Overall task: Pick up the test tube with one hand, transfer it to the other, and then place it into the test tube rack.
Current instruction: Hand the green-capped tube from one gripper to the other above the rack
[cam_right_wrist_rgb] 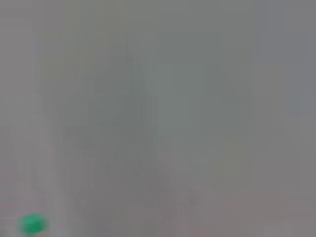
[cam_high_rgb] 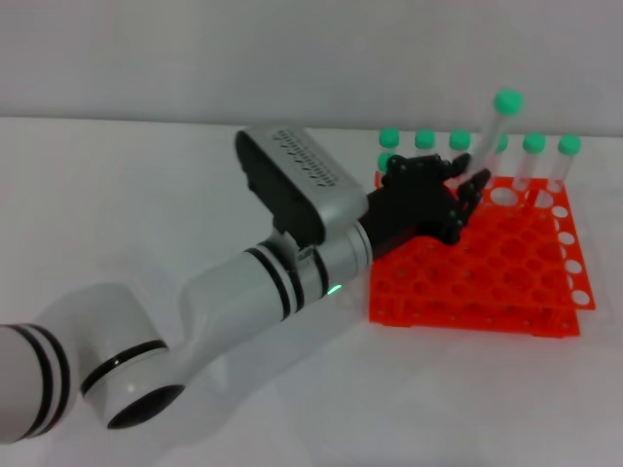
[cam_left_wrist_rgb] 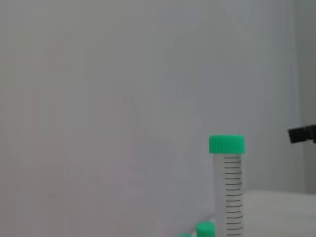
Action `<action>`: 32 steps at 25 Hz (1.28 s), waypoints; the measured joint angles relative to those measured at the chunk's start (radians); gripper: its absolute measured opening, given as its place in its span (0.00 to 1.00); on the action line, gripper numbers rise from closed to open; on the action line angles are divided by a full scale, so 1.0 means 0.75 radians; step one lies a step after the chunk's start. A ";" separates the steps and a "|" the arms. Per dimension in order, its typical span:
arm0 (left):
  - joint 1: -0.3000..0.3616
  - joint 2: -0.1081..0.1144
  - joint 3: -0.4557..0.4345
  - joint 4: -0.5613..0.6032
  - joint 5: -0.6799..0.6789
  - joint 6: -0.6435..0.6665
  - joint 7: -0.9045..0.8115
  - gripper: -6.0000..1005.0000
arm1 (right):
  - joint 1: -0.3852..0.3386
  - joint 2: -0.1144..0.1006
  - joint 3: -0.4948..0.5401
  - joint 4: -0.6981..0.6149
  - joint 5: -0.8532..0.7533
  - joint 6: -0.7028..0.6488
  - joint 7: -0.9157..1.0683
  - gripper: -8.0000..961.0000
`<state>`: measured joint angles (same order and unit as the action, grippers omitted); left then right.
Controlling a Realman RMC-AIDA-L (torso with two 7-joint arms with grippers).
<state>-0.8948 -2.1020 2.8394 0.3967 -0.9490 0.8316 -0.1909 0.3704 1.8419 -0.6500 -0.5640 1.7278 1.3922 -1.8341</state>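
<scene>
The left tool (cam_high_rgb: 458,190) grasps the tube (cam_high_rgb: 494,131) above the rack's (cam_high_rgb: 467,282) twelve-o'clock edge; lift straight, avoiding neighbouring tubes.

We see a thick white left arm (cam_high_rgb: 243,292) with black ring bands, 1 small green light, a grey-black ridged wrist module, and a black multi-fingered left gripper (cam_high_rgb: 438,199).

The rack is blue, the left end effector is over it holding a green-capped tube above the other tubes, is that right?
Not quite: the rack is orange-red, not blue, as the head view shows. The rest holds: the left end effector is over it, holding a green-capped tube whose cap sits higher than the other tubes' caps.
</scene>
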 joint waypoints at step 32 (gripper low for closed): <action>-0.014 -0.001 -0.006 0.003 0.034 -0.062 0.046 0.20 | 0.296 0.222 -0.155 -0.020 -0.185 0.128 0.059 0.88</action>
<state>-0.9050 -2.1031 2.8346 0.3988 -0.9238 0.7849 -0.1565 0.5921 2.0083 -0.7665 -0.5788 1.5889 1.4881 -1.7898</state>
